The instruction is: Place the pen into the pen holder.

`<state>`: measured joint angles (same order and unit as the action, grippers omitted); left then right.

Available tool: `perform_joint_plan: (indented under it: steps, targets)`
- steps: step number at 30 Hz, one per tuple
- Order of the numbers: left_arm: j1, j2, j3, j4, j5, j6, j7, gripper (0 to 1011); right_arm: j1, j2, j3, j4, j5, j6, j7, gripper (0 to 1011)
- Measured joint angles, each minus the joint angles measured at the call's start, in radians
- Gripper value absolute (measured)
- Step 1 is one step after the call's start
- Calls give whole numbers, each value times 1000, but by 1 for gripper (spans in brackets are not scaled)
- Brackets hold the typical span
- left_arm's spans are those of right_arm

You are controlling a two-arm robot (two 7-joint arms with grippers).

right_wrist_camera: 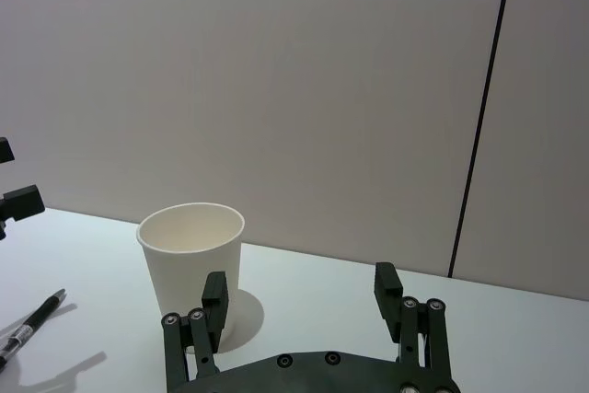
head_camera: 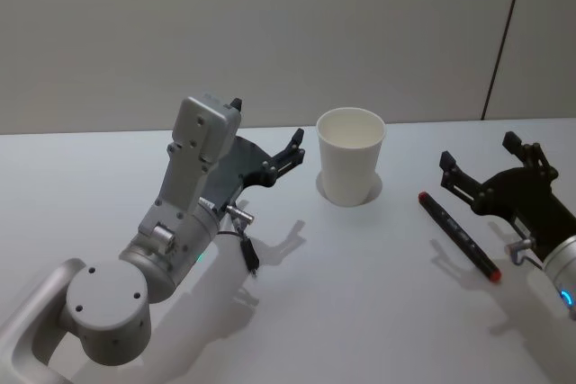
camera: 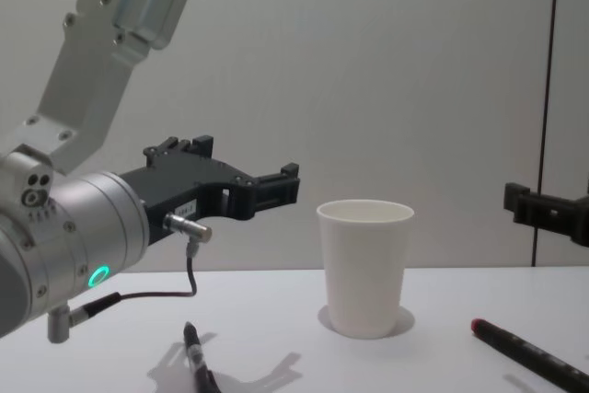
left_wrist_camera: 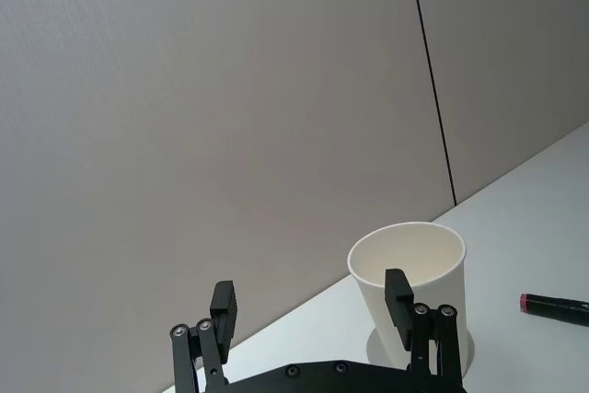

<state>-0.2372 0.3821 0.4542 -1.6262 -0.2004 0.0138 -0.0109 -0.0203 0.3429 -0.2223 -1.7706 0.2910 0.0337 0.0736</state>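
Nothing of the task had been done yet. The white paper cup [head_camera: 351, 164] stood upright near the middle of the table [head_camera: 378, 330], and what could be seen of its inside was empty.

Two pens lay flat on the table, both outside the cup. A black pen with a red end [head_camera: 457, 236] lay to the right of the cup, apart from it and close in front of the right gripper [right_wrist_camera: 301, 283]. A thinner dark pen [camera: 195, 356] lay to the left of the cup, beneath the left arm. The task does not say which of the two was meant.

The left gripper [left_wrist_camera: 309, 294] hung above the table to the left of the cup, pointing toward it. Its fingers were spread wide with nothing between them. The right gripper sat low at the right side of the table, also facing the cup. Its fingers were likewise wide apart and empty, and they touched neither pen nor cup.

The whole job was therefore left. A gripper had to close on a pen, lift it, tip it upright over the rim and let it drop in. The red-ended pen looked the easier reach for the right gripper.
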Motion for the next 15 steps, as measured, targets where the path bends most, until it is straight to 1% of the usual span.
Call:
perform_joint_plan:
  steps: [7,15]
  targets:
    - [0,0,0,0,0,0,0,1001,-17,17,10,-17,11,4,3,1000]
    - [0,0,0,0,0,0,0,1001,-50,45,27,-48,26,15,-5,1000]
